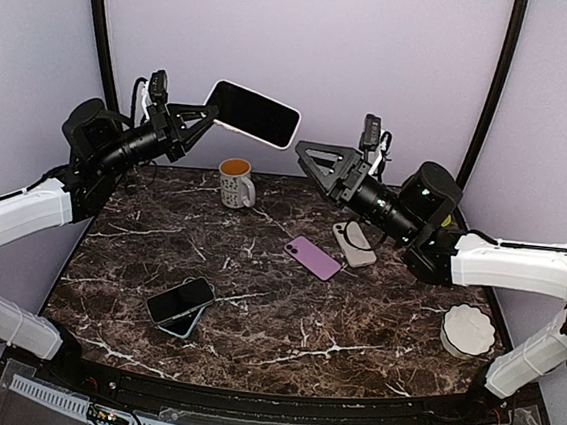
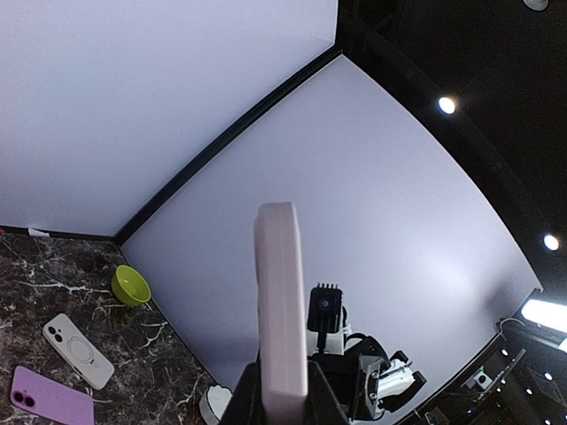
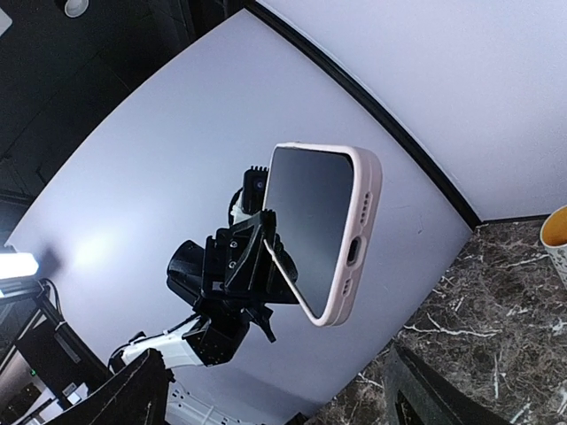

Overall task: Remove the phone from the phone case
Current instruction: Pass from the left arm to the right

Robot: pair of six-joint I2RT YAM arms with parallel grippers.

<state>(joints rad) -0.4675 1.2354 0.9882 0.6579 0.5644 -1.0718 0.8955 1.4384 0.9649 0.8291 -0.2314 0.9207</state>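
The phone [image 1: 255, 114], dark screen showing, sits in a pale pink case and is held high in the air at the back. My left gripper [image 1: 204, 120] is shut on its left end. In the left wrist view I see the case edge-on [image 2: 282, 301], clamped between the jaws of the left gripper [image 2: 282, 398]. My right gripper [image 1: 313, 167] is open and empty, a little right of and below the phone, apart from it. In the right wrist view the phone [image 3: 323, 230] hangs ahead of the open right gripper [image 3: 279, 398], port end nearest.
On the dark marble table stand a mug [image 1: 236, 182], a purple case [image 1: 312, 257], a white case [image 1: 355, 244], two stacked phones [image 1: 181, 304] and a white scalloped dish [image 1: 468, 330]. A green bowl [image 2: 130, 285] sits by the back wall.
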